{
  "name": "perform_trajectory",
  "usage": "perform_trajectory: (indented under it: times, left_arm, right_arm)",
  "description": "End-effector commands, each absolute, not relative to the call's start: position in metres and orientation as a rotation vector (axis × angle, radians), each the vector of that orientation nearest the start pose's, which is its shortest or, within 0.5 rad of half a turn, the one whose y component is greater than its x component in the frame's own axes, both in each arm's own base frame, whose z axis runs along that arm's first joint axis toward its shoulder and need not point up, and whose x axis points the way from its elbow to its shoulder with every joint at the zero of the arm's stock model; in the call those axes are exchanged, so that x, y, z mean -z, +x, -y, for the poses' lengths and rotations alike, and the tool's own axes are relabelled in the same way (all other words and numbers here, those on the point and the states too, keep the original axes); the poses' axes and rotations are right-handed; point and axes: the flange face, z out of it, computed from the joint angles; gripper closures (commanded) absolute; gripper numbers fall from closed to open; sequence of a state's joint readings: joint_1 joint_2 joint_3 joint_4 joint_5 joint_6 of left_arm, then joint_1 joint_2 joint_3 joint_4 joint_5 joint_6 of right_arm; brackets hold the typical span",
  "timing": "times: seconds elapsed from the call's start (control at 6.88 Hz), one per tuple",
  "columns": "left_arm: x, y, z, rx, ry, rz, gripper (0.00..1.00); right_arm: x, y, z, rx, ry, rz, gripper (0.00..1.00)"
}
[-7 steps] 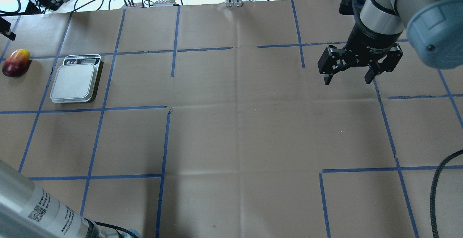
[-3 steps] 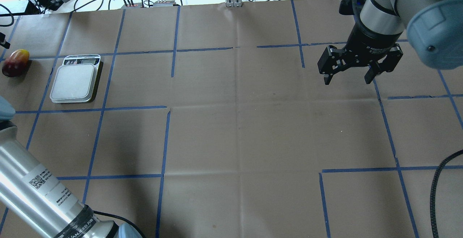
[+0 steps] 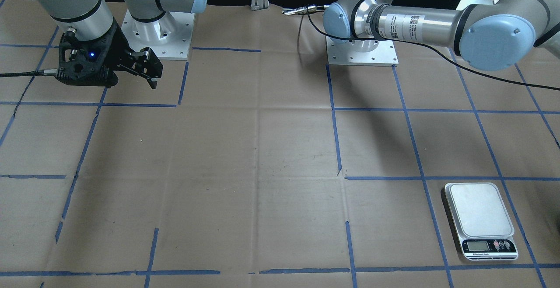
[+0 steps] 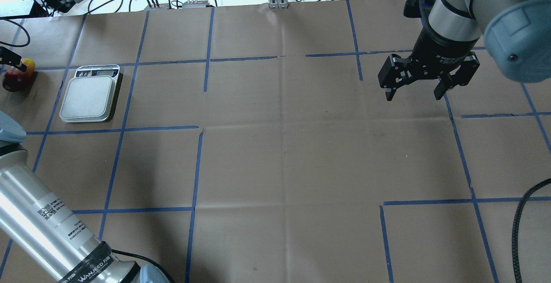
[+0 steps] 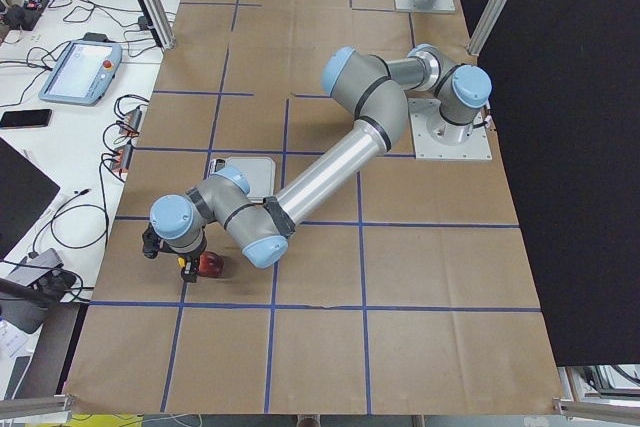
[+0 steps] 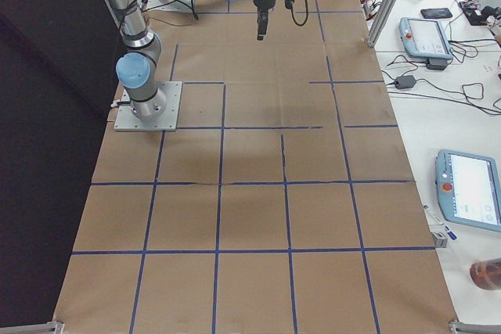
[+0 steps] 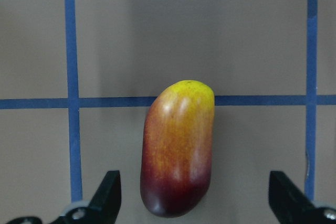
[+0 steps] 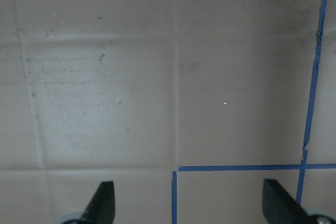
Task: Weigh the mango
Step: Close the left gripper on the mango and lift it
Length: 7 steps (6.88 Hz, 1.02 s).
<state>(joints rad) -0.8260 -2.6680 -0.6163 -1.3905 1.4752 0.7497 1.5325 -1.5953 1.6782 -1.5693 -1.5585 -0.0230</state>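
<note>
Mango [image 7: 177,148], smooth, rounded: left gripper [image 7: 195,196], jaws apart over its dark end, may squirt it sideways if closed off-centre.

Mango [image 7: 176,150] lies on the tabletop [image 4: 280,167] at the robot's left end, toward the far edge. The scale [image 4: 88,98] sits just beside it on the right, not touching. Left pincer [image 7: 194,190] is over the mango, one finger on either side with gaps. Right pincer [image 4: 413,97] hangs above the right half, well apart from both.
</note>
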Motion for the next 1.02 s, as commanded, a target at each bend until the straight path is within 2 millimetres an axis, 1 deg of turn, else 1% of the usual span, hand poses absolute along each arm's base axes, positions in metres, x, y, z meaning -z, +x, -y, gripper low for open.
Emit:
perform_trajectory:
  times: [0.0,0.15,0.29,0.44,0.58,0.73,0.87]
  left_arm:
    - [-0.169,0.487,0.739,0.120,0.006,-3.198,0.00]
    - [-0.166,0.487,0.739,0.116,0.006,-3.200,0.04]
    - [-0.168,0.487,0.739,0.114,0.003,-3.197,0.24]
    - [-0.172,0.487,0.739,0.121,0.001,-3.192,0.46]
    - [-0.183,0.484,0.740,0.135,0.007,-3.186,0.51]
    - [-0.201,0.483,0.740,0.146,0.008,-3.173,0.51]
    - [-0.227,0.470,0.739,0.150,-0.009,-3.173,0.51]
  right_arm:
    - [-0.447,0.116,0.476,-0.131,0.025,-3.124,0.00]
    - [-0.447,0.116,0.476,-0.131,0.025,-3.124,0.00]
    - [-0.447,0.116,0.476,-0.131,0.025,-3.124,0.00]
    - [-0.447,0.116,0.476,-0.131,0.025,-3.124,0.00]
    - [-0.447,0.116,0.476,-0.131,0.025,-3.124,0.00]
    - [-0.448,0.116,0.476,-0.129,0.025,-3.124,0.00]
    - [-0.447,0.116,0.476,-0.131,0.025,-3.124,0.00]
